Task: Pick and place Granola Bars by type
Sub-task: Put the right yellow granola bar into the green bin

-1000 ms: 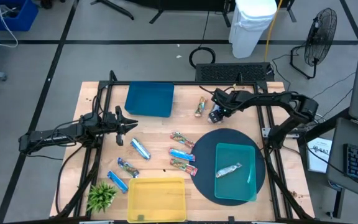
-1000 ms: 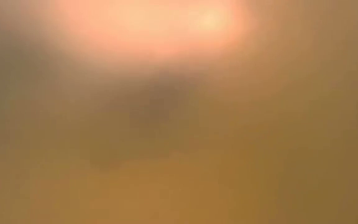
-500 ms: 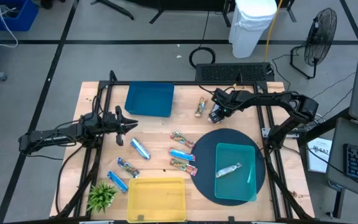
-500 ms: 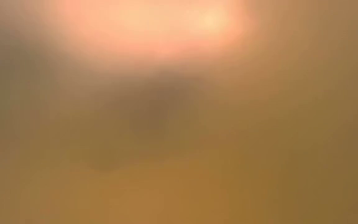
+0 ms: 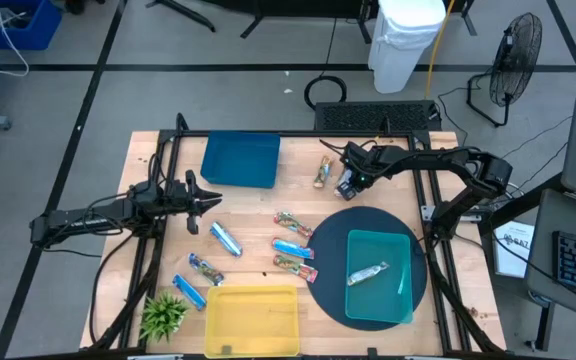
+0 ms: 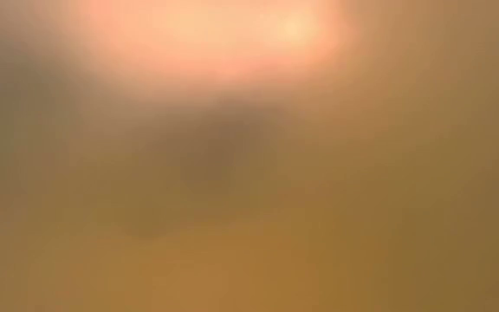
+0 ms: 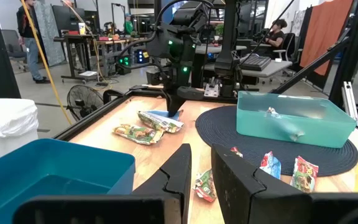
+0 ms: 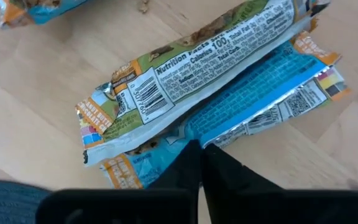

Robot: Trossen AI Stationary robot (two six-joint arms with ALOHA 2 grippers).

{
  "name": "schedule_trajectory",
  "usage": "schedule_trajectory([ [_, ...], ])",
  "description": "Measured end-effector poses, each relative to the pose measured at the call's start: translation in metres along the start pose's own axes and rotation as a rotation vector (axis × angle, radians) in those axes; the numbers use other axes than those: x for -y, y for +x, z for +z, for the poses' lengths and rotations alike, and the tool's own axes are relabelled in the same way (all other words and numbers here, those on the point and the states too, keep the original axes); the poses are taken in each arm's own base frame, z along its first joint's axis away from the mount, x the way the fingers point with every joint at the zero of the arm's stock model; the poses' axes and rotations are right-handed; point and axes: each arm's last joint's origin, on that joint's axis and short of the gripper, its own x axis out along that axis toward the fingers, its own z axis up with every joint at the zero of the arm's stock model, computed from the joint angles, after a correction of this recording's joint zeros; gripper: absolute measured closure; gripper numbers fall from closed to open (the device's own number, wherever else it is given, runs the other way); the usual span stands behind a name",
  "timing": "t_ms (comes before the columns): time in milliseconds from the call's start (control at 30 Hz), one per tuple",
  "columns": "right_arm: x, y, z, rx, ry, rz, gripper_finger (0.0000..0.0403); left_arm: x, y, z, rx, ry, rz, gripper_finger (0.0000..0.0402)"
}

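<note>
blue bar (image 8: 260, 102) — just beyond fingertips (image 8: 188, 163)

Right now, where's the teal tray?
In the high view the teal tray sits on the dark round mat at the table's right side, right of the yellow tray, with one silver-wrapped bar inside it.

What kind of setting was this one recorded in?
Probably a robotics lab or workshop: desks with monitors and seated people stand behind the wooden table, a floor fan and cables lie on the concrete floor, and another robot rig shows nearby.
</note>
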Motion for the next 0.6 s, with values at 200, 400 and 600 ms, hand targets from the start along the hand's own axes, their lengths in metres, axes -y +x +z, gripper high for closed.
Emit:
schedule_trajectory([
  [200,-0.002,-0.010,-0.004,-0.006,-0.048,0.029,0.0402,0.000,0.000,0.000,0.000,0.000,0.000,0.0332],
  [400,-0.009,-0.040,-0.012,0.078,-0.103,0.072,0.0402,0.000,0.000,0.000,0.000,0.000,0.000,0.0332],
  [600,-0.021,-0.086,-0.031,0.217,-0.157,0.172,0.0402,0.000,0.000,0.000,0.001,0.000,0.000,0.0332],
])
